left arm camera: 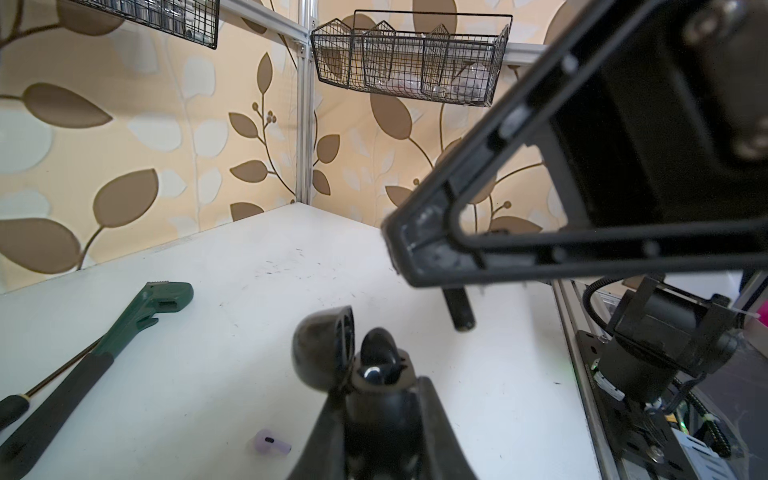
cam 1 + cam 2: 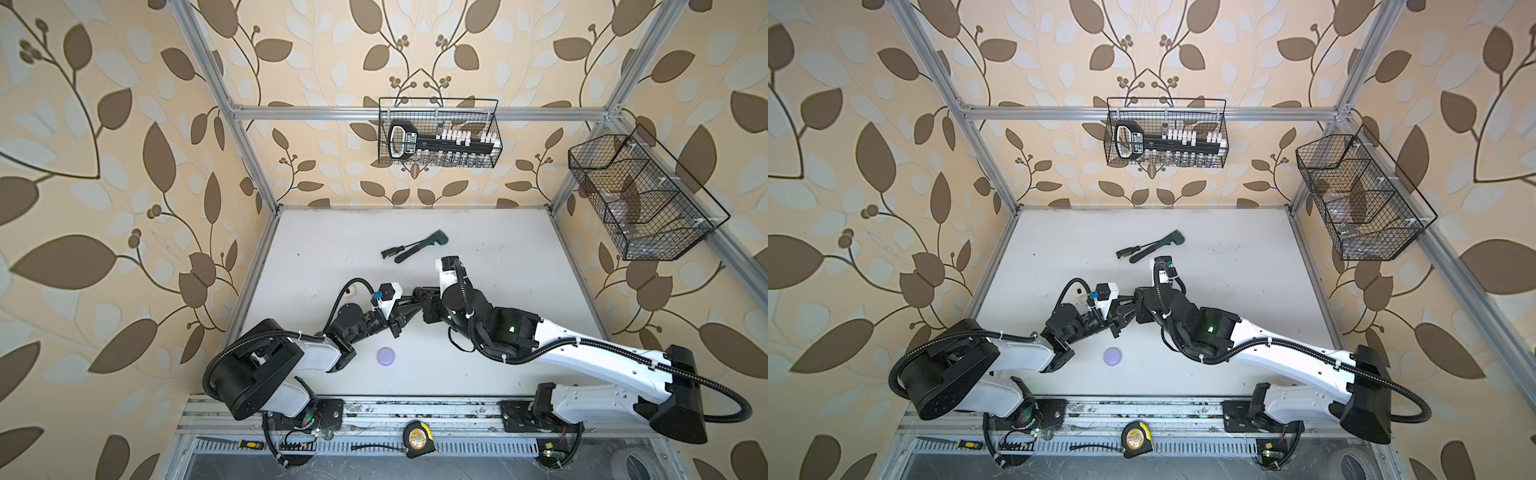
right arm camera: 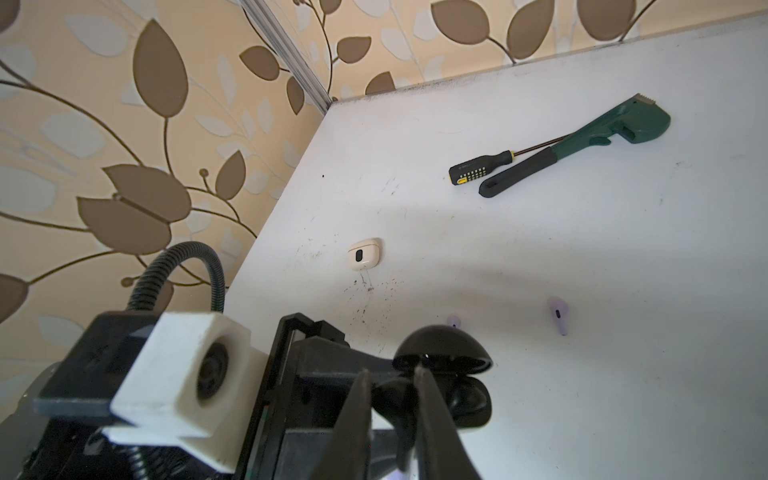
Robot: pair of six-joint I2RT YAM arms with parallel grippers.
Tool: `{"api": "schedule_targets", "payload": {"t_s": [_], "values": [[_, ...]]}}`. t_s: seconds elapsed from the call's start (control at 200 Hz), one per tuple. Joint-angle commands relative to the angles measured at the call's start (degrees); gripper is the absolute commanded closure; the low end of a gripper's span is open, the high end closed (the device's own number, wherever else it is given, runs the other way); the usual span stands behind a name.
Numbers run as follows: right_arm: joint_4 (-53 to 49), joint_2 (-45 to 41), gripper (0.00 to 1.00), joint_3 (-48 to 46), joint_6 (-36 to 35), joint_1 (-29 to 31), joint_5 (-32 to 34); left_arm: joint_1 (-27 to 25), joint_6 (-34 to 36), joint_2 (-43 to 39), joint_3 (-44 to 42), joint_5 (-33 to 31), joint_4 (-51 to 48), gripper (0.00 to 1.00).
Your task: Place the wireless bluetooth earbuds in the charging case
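Observation:
My left gripper is shut on the black charging case, held above the table with its lid swung open. A black rounded earbud stands in the case's mouth. My right gripper is shut on another black earbud, right beside the open case. From the left wrist view its stem hangs below the right fingers, a little apart from the case. Both grippers meet mid-table. Two lilac earbuds lie loose on the table.
A closed lilac case lies near the front, and a cream case toward the left edge. A green wrench and a screwdriver lie at the back. Wire baskets hang on the frame.

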Motion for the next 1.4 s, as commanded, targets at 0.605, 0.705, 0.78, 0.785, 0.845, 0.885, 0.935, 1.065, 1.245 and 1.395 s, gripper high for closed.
{"api": "schedule_targets", "payload": {"t_s": [0.605, 0.705, 0.78, 0.785, 0.845, 0.885, 0.935, 1.065, 1.245, 1.395], "values": [[7.7, 2.36, 0.85, -4.36, 0.29, 0.69, 7.07, -0.93, -3.4, -3.23, 1.71, -0.45, 5.0, 1.0], [8.24, 1.32, 0.85, -4.7, -0.06, 1.49, 9.11, -0.96, -3.47, -2.95, 1.84, -0.72, 4.99, 1.0], [9.24, 0.52, 0.85, -5.26, -0.4, 2.09, 10.42, -1.03, -3.66, -2.77, 2.04, -0.67, 5.04, 1.0], [9.27, 0.49, 0.85, -5.31, -0.41, 2.1, 10.49, -1.0, -3.75, -2.78, 2.09, -0.65, 5.06, 1.0], [10.04, 0.12, 0.85, -5.79, -0.58, 2.47, 11.23, -0.98, -3.91, -2.65, 2.14, -0.69, 5.04, 1.0], [10.43, 0.03, 0.85, -6.03, -0.72, 2.72, 11.63, -0.94, -4.01, -2.61, 2.24, -0.72, 5.07, 1.0], [10.61, 0.18, 0.86, -6.14, -0.77, 2.87, 12.41, -0.97, -4.23, -2.69, 2.26, -0.71, 4.99, 1.0], [12.32, 0.87, 0.87, -6.83, -0.94, 3.11, 13.55, -0.99, -5.14, -2.95, 2.48, -0.45, 4.99, 1.0], [14.33, 2.27, 0.87, -6.86, -1.72, 3.7, 14.91, -1.06, -5.42, -2.84, 2.58, -0.54, 4.99, 1.0], [15.79, 2.82, 0.88, -6.81, -2.56, 4.05, 15.68, -1.15, -5.59, -2.71, 2.72, -0.53, 4.99, 1.0]]}}
